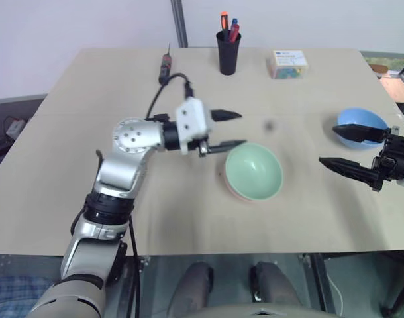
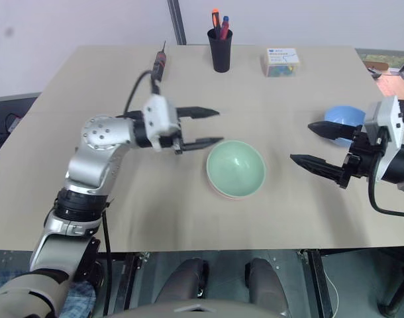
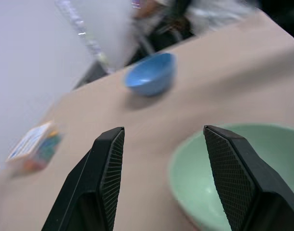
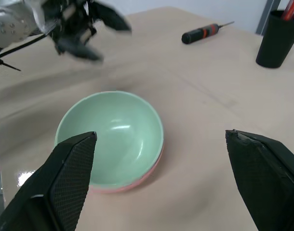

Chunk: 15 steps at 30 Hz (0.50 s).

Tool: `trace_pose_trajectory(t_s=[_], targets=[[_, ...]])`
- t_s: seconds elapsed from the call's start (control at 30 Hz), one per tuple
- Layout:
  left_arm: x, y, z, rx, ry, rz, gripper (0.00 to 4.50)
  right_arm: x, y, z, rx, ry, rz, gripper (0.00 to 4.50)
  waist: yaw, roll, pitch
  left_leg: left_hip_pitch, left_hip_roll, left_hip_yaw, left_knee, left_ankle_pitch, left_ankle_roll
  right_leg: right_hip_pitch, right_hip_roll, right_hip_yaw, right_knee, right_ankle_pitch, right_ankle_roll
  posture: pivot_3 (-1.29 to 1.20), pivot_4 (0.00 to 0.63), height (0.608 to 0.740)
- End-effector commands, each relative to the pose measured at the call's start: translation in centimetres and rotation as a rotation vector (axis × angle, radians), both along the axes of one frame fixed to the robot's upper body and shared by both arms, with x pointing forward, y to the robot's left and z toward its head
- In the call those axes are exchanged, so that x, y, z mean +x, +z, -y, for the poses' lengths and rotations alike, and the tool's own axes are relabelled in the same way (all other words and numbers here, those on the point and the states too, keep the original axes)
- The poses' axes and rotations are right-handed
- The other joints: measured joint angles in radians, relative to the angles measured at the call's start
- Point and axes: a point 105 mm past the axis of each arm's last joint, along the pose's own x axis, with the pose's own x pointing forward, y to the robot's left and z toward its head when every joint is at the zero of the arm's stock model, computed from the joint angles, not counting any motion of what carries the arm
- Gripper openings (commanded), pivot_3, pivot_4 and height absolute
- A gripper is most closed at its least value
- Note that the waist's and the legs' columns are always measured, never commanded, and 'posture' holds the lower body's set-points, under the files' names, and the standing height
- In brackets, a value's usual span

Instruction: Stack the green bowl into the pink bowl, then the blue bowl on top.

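Head view: green bowl (image 1: 253, 171) sits nested in the pink bowl (image 1: 236, 194) mid-bench; blue bowl (image 1: 361, 126) lies far right, just behind the right gripper (image 1: 342, 148), fingers spread empty. Left wrist view: left gripper (image 3: 164, 154) open, empty, well apart from blue. Right arm is likely nearer.
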Motion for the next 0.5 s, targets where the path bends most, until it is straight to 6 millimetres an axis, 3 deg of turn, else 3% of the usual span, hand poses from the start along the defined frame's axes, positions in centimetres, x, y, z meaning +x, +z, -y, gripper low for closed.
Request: trace_pose_trajectory(t_s=[0.03,0.33,0.5], targets=[[0.1,1.3,-1.8,-0.122,0.07,-0.075,2.76,1.0,0.9,0.6,-0.04,-0.038,0.054,4.5,0.001,0.0,0.0,0.0,0.0,0.0,0.0,0.0,0.0,0.0,0.0,0.0,0.0,0.0,0.0,0.0,0.15,0.74],[-4.2,1.5,-4.6,-0.205,-0.114,-0.219,2.76,6.5,-0.4,4.4,-0.221,-0.28,0.114,4.5,-0.001,0.001,0.0,0.0,0.001,0.001,-0.001,0.002,-0.004,-0.001,0.0,0.0,0.0,0.0,0.0,0.0,0.15,0.74],[-4.6,1.2,-5.8,-0.176,-0.114,-0.205,2.76,8.7,-1.7,5.8,-0.28,-0.33,0.071,4.5,0.0,0.001,0.001,0.0,0.001,0.001,-0.001,0.002,-0.004,-0.001,-0.001,0.001,-0.001,0.0,0.0,0.0,0.15,0.74]])
